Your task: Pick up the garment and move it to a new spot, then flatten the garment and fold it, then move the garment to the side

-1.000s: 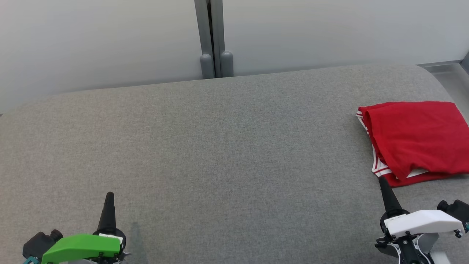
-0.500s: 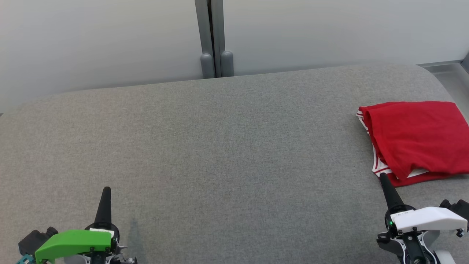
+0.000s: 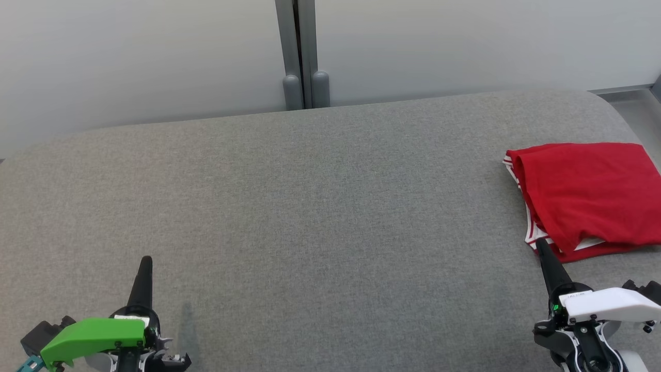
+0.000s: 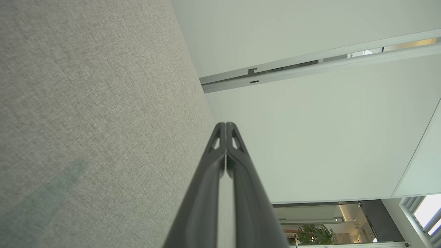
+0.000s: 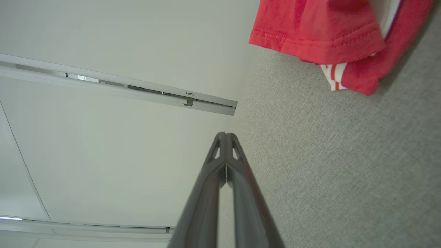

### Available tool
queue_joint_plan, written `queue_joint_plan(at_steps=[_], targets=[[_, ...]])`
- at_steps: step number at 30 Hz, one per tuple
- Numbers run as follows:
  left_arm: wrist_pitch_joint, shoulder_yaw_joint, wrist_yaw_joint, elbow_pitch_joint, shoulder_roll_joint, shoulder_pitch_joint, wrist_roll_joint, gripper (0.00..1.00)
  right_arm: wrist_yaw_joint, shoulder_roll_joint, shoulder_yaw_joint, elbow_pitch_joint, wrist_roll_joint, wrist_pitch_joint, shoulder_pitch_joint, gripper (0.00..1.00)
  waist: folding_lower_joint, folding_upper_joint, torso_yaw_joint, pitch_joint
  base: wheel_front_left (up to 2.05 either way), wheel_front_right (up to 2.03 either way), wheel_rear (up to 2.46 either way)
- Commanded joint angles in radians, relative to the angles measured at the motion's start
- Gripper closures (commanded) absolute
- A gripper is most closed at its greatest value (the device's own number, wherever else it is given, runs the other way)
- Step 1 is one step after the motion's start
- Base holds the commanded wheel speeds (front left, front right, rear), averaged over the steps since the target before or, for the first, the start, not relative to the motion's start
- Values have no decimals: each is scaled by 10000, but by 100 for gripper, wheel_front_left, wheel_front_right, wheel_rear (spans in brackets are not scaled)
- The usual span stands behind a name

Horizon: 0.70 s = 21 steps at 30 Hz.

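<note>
The garment (image 3: 588, 196) is a red piece with white striped trim, lying folded near the right edge of the grey padded table (image 3: 320, 206). Its red hem and striped edge (image 5: 317, 34) fill the upper right of the right wrist view. My right gripper (image 3: 541, 244) is shut and empty, its tip just short of the garment's near left corner. At the lower left my left gripper (image 3: 146, 260) is shut and empty too, far from the garment. Both wrist views show the fingertips (image 4: 225, 125) pressed together (image 5: 225, 135).
Behind the table stands a pale wall with a grey vertical post (image 3: 301, 54) at its middle. The table's right end curves off beside the garment, where a strip of floor (image 3: 638, 111) shows.
Both grippers have slid slightly forward, and their bodies have risen a little in the head view. The right tip now reaches the garment's near corner. The garment has not moved.
</note>
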Motion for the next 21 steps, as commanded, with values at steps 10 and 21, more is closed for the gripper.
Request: queue_joint_plan(at_steps=[10,21], targets=[[273,186,-77,11,67,-362,-771,100,-7,-66,-86,-164,941,257,-167,100,0,0,9,9,0,0,0],[492,315,-82,36,55,-502,-1396,100,-8,-72,-131,-220,1720,447,-192,100,0,0,19,18,0,0,0]])
